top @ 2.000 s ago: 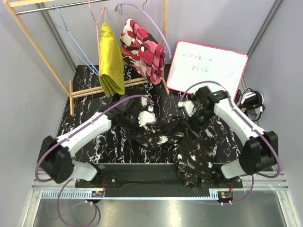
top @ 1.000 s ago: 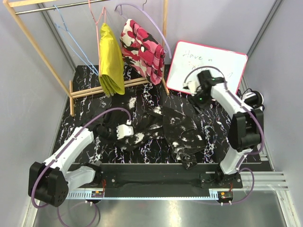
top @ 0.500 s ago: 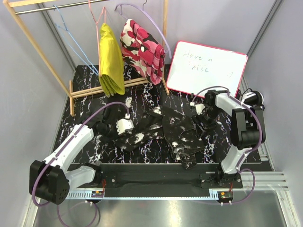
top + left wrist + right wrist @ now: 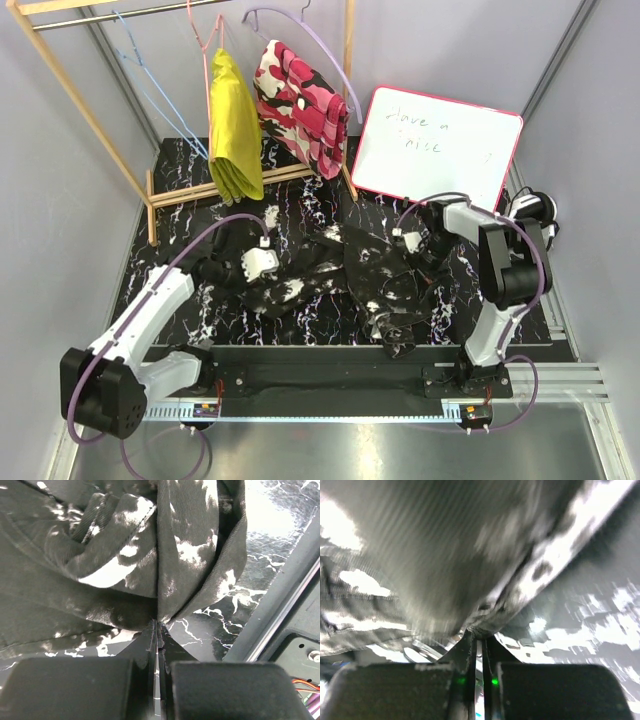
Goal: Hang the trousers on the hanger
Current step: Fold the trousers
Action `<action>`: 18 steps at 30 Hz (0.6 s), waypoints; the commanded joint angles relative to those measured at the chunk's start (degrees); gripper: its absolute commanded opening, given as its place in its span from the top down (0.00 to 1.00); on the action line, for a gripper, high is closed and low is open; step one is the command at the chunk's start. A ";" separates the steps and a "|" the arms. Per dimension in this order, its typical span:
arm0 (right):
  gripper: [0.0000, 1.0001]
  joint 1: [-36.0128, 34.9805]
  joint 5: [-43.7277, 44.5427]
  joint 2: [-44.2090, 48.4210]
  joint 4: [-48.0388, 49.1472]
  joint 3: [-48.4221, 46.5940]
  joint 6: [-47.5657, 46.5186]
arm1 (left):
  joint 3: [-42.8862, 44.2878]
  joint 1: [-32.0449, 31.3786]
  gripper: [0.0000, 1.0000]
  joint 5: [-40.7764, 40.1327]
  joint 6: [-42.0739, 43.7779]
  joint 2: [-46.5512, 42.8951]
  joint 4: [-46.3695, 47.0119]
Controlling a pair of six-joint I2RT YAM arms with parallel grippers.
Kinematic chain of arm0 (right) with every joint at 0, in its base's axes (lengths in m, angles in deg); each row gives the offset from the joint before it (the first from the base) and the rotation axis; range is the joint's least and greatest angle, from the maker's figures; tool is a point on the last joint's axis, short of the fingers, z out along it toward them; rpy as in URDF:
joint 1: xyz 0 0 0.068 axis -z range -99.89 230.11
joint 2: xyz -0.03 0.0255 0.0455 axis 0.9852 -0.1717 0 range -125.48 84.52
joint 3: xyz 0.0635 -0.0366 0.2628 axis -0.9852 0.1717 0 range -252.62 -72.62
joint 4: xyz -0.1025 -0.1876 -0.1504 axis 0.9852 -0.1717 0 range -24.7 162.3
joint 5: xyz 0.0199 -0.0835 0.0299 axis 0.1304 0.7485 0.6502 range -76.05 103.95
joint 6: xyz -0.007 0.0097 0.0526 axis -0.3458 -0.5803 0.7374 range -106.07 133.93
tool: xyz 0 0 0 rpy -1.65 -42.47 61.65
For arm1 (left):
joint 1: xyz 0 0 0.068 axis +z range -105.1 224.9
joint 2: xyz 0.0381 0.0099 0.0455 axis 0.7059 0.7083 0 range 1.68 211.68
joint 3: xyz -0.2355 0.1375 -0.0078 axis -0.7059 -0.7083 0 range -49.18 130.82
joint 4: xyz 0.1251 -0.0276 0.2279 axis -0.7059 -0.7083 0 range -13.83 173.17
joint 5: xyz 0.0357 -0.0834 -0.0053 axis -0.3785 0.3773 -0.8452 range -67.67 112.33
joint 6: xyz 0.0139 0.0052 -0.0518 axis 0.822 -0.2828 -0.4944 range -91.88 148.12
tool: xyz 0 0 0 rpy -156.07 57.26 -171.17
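Near: floppy black trousers with white blotches (image 4: 365, 275) lie crumpled in the middle of the black, white-veined table (image 4: 180, 215). Left gripper (image 4: 158, 626) is pressed together, pinching a fold at the cloth's left edge. Right gripper (image 4: 479, 632) is likewise closed on an edge at the right. That view is blurred, so the bite is probably thin.

Step in hand, I judge: lift and spread the garment between both arms. Raise evenly with gentle tension, or a thin pinch may slip.

Far: thin light-blue wire hanger (image 4: 150, 95) hangs on the wooden rack (image 4: 75, 90), well apart from the trousers. Waistband and leg ends are hard to tell apart in the heap. The hanger's hook is hard to make out.
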 commanded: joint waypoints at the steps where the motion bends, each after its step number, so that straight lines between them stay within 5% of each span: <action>1: 1.00 1.21 9.87 11.95 -5.87 -2.63 -6.65 | 0.80 1.77 1.00 -0.96 1.28 -3.28 1.47; 6: 1.00 8.57 26.83 19.80 -3.16 -9.12 -17.97 | 1.06 3.00 1.00 -0.25 1.99 -3.29 1.73; 14: 1.00 11.15 36.43 3.48 9.15 -28.20 -17.65 | 4.66 3.27 1.00 -4.55 -1.78 1.63 7.70; 17: 0.62 11.15 37.50 -0.50 7.05 -33.30 -14.75 | 6.33 3.27 0.93 -5.00 -3.45 3.38 7.97; 18: 0.26 11.15 36.27 -0.07 5.92 -33.57 -14.05 | 6.69 3.27 0.76 -5.43 -3.99 3.74 8.06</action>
